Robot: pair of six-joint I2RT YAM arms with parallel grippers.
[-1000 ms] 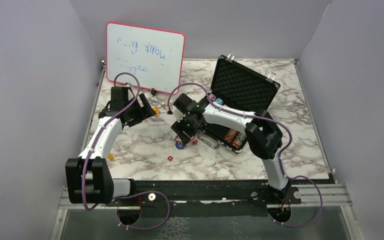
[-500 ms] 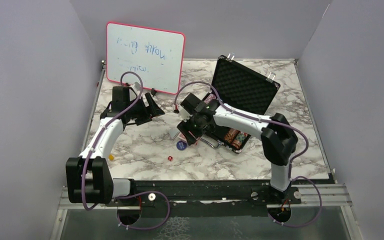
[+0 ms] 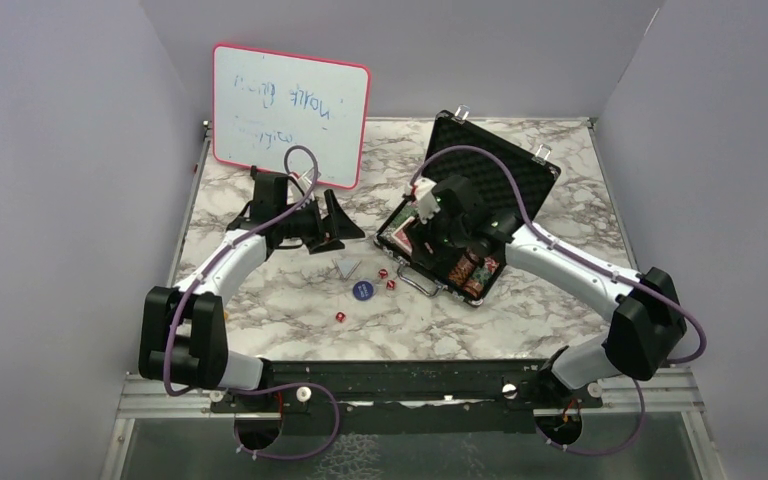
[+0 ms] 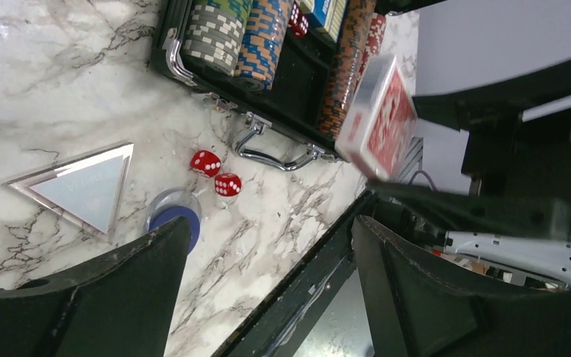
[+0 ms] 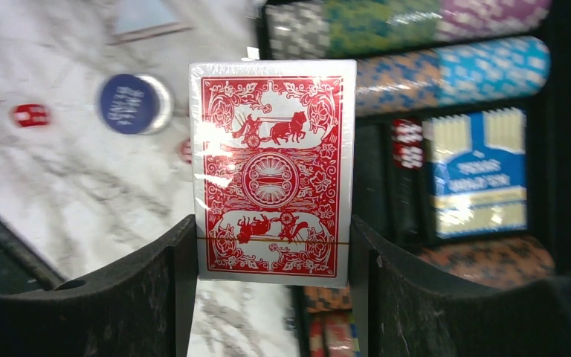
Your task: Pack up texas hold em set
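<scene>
The black case (image 3: pixel 520 160) lies open at the back right, with striped chip stacks (image 4: pixel 230 37) and a blue card box (image 5: pixel 479 175) in its foam tray. My right gripper (image 5: pixel 271 232) is shut on a red-backed card deck (image 5: pixel 273 171) and holds it over the case's near left edge (image 3: pixel 397 240). My left gripper (image 4: pixel 268 297) is open and empty, above the table left of the case (image 3: pixel 345 232). On the marble lie a blue round button (image 3: pixel 362 291), a clear triangle (image 3: pixel 348 267) and three red dice, two (image 4: pixel 206 162) near the case handle (image 4: pixel 275 152).
The pink-framed whiteboard (image 3: pixel 290 110) leans at the back left, behind my left arm. The case lid stands upright at the back. One red die (image 3: pixel 340 317) lies alone toward the front rail (image 3: pixel 410 375).
My right gripper has carried the red deck from the table, right and back, over the case. My left gripper has swung right toward the middle and stays open.
</scene>
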